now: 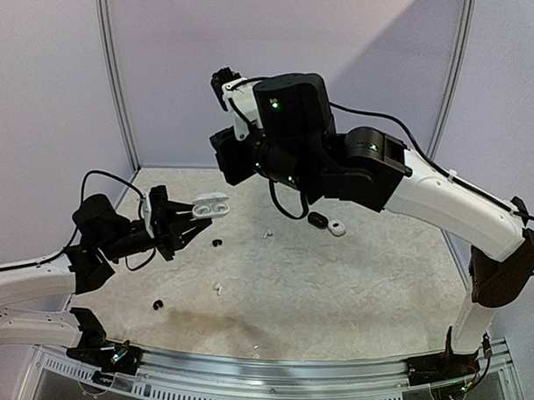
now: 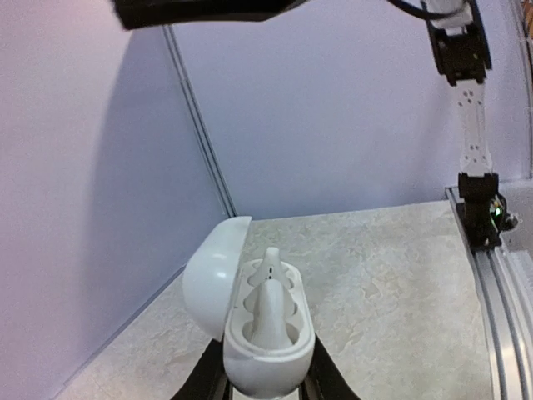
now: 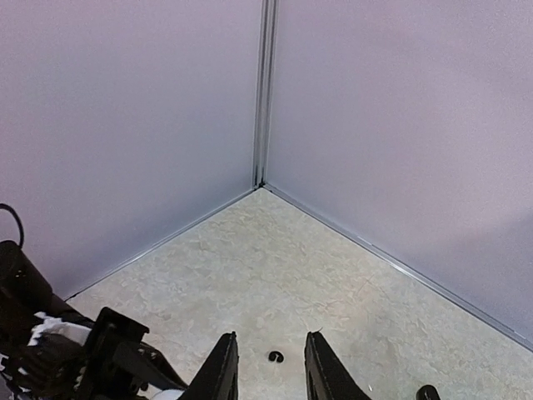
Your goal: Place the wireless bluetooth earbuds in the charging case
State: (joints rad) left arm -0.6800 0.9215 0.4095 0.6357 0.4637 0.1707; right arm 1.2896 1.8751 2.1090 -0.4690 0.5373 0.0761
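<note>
The left gripper (image 2: 265, 385) is clenched tight on the bottom of a white case (image 2: 250, 354) and holds it up. The lid is tipped open to the left. No earbud sits inside the case. The right gripper (image 3: 268, 371) is up high. Its jaws are a little apart with nothing between them. A black earbud (image 3: 275, 357) lies on the table (image 1: 334, 290) below that gap. A loose white bud (image 1: 267, 235) lies near the middle.
</note>
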